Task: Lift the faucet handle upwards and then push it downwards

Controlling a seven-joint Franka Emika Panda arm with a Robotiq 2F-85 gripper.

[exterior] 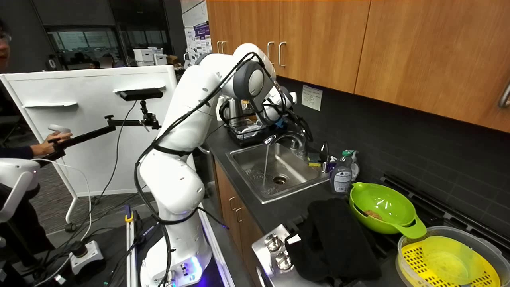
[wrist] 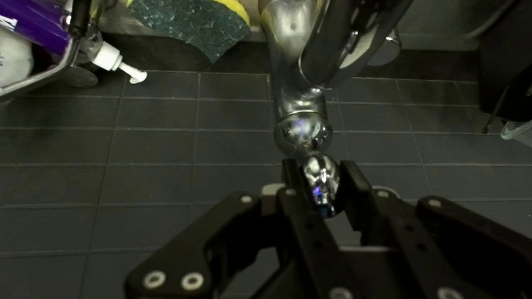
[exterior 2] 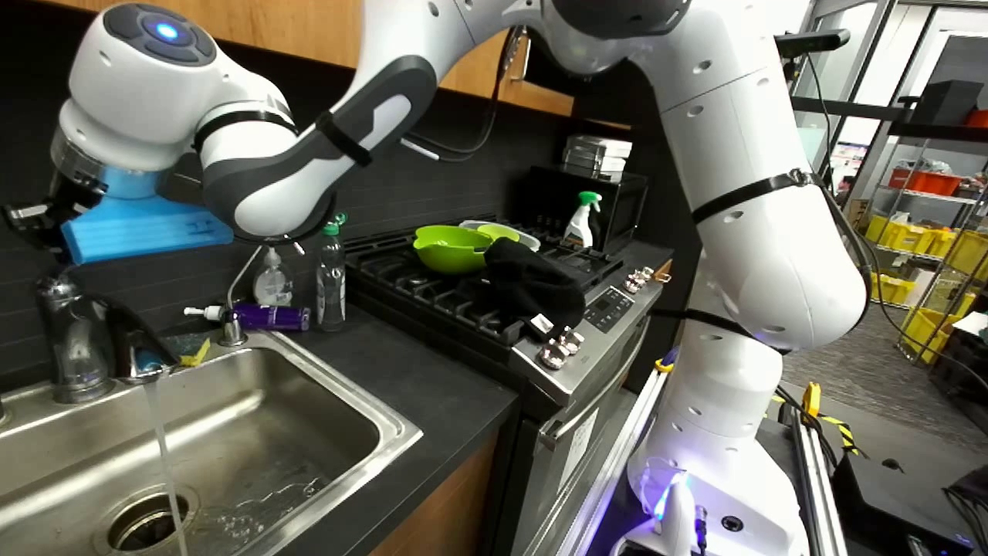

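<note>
While water (exterior 2: 160,440) streams from the spout (exterior 2: 130,338) below them, the fingers (wrist: 354,178) pinch the chrome faucet handle (wrist: 322,176) (a scrub sponge (wrist: 199,27) lies lower)

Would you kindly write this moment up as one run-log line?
hand: shut on faucet handle; water: running into sink; next: likely downward push

The faucet handle (wrist: 322,182) sits in the gripper (wrist: 321,173), sponge (wrist: 195,25) up and left in the wrist view; in an exterior view, a bottle (exterior 2: 330,286) stands between sink (exterior 2: 231,401) and stove (exterior 2: 455,305), colander (exterior 2: 451,251) on the stove, cloth (exterior 2: 532,286) just beside.
</note>
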